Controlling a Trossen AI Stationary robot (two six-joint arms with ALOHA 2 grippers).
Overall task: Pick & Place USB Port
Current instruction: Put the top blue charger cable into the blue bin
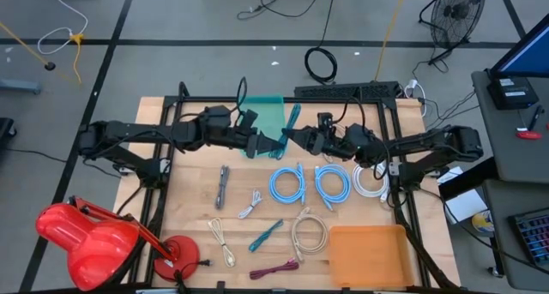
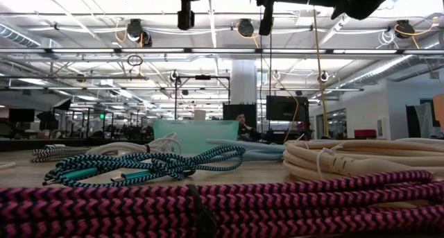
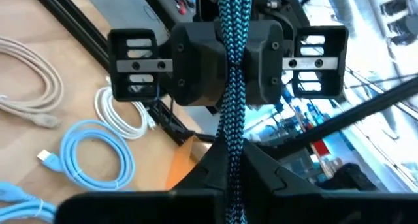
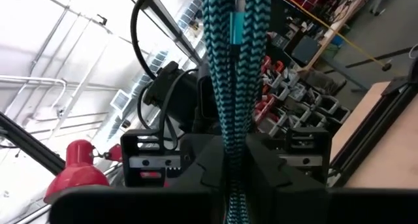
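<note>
Both arms meet above the far middle of the wooden table (image 1: 197, 217), just in front of the translucent teal bin (image 1: 262, 114). The left gripper (image 3: 230, 160) and the right gripper (image 4: 235, 164) each have their fingers pinched narrow on the same teal-and-black braided USB cable (image 1: 286, 140), which hangs in the air between them. This looks like a handover. Next, one gripper would need to let go so the other can carry the cable to the bin.

Both hands meet mid-table — left hand (image 1: 273, 145) facing right hand (image 1: 296, 138) — cable (image 1: 289, 127) between them.
</note>
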